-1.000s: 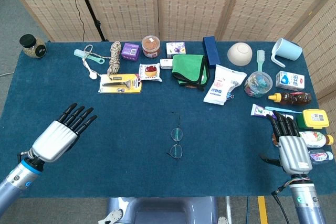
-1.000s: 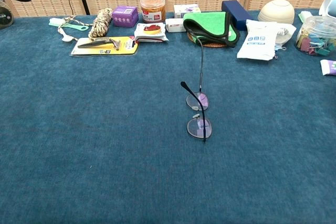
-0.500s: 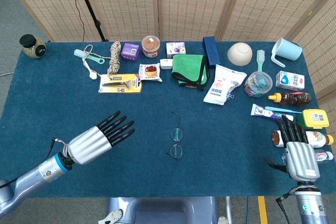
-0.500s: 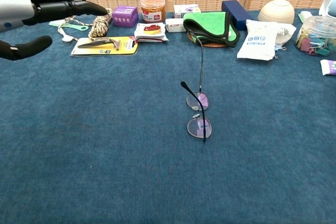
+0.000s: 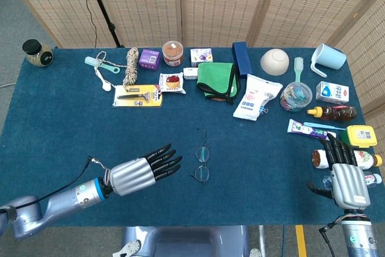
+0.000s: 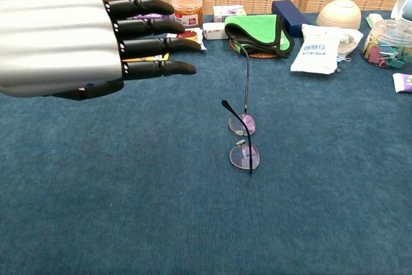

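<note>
A pair of thin-framed glasses (image 5: 203, 162) (image 6: 243, 140) lies unfolded in the middle of the blue table (image 5: 72, 118). My left hand (image 5: 143, 170) (image 6: 84, 40) hovers flat just left of the glasses, fingers stretched out towards them, holding nothing. My right hand (image 5: 344, 176) stands at the table's right front corner, fingers straight and apart, empty, beside small bottles (image 5: 361, 161) and a yellow box (image 5: 361, 136). The chest view does not show the right hand.
Along the back lie a razor card (image 5: 138, 95), rope (image 5: 130, 65), purple box (image 5: 149, 58), jar (image 5: 172, 53), green cloth (image 5: 218, 79), blue box (image 5: 241, 58), white pouch (image 5: 255, 96), bowl (image 5: 274, 61), mug (image 5: 328, 58) and a clip tub (image 5: 296, 95).
My left hand has swept rightwards across the table, from the left edge to just beside the glasses. The right hand has drawn back slightly towards the front edge.
</note>
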`<state>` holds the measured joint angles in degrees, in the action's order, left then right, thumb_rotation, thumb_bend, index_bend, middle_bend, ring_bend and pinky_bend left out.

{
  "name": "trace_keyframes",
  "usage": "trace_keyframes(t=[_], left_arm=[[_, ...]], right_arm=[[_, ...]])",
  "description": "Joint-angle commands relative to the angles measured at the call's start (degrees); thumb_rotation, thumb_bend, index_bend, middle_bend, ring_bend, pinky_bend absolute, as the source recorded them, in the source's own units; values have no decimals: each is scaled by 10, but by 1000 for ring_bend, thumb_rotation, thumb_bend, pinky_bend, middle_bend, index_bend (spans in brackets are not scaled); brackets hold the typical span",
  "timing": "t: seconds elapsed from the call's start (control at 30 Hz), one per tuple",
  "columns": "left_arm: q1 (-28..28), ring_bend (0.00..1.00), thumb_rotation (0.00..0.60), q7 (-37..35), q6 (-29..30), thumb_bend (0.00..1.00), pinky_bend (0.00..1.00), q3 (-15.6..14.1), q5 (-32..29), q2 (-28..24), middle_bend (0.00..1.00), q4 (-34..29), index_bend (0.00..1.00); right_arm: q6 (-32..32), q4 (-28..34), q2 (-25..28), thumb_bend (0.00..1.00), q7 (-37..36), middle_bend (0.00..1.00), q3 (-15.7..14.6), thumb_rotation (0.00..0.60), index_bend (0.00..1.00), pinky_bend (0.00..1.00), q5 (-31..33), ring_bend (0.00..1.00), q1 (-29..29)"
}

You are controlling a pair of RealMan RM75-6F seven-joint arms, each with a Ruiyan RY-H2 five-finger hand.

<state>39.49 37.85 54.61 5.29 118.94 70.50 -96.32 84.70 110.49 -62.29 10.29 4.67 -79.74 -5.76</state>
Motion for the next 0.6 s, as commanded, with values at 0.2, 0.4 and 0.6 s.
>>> trace_keyframes(t=[0.2, 0.4, 0.6], left_arm=[[26, 0, 600, 79, -62, 580, 0, 16, -27, 45, 0, -39, 0], [32, 0, 600, 136, -89, 580, 0, 29, -53, 80, 0, -60, 0], [43, 0, 600, 183, -125, 580, 0, 39, -85, 113, 0, -66, 0]], right_arm=[[-6, -9, 1, 0, -14, 0, 3, 600, 14, 0, 5, 0, 0], [-8, -15, 6, 0, -27, 0, 5, 600, 14, 0, 7, 0, 1], [-9, -20, 12, 0, -42, 0, 7, 600, 14, 0, 7, 0, 3]])
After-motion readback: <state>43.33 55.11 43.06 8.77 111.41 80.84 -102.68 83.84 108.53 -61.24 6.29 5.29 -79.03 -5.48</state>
